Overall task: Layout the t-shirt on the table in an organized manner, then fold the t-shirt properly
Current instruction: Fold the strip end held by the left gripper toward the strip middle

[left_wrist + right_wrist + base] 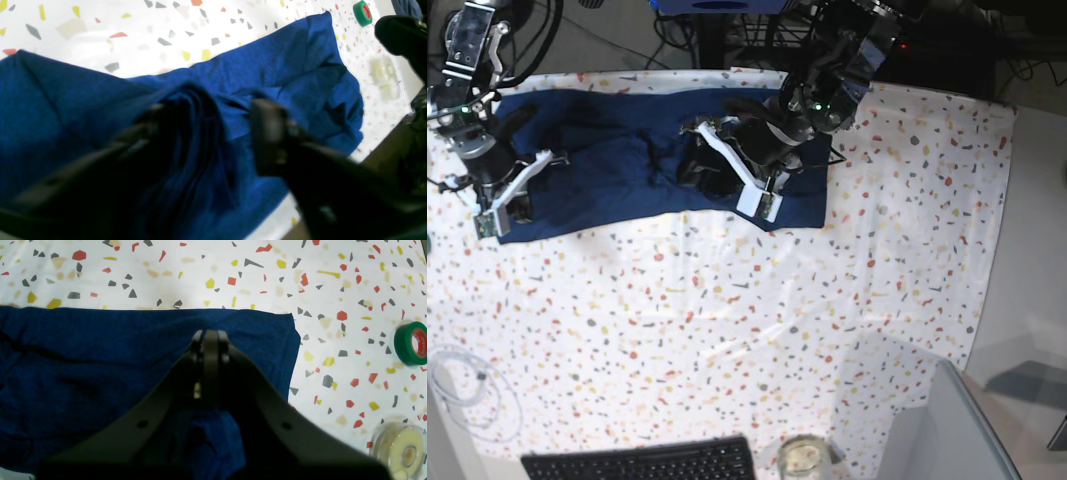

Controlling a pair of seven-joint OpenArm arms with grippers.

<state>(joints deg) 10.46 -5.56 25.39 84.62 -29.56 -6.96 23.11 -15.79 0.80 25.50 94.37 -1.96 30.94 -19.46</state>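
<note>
Two pincers are working: the left pincer [213, 126] is standing open astride a bunched fold of the t-shirt [617, 165], the right pincer [210, 336] is closed, hovering over wrinkled navy fabric.

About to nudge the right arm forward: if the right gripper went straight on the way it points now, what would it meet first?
Probably the t-shirt: the right gripper, its fingers shut, sits over the fabric near its far edge. Beyond that edge lies the speckled table covering. Its height above the cloth is unclear.

base: overhead, far | wrists: close, oblique | shared: t-shirt [607, 170]
</note>
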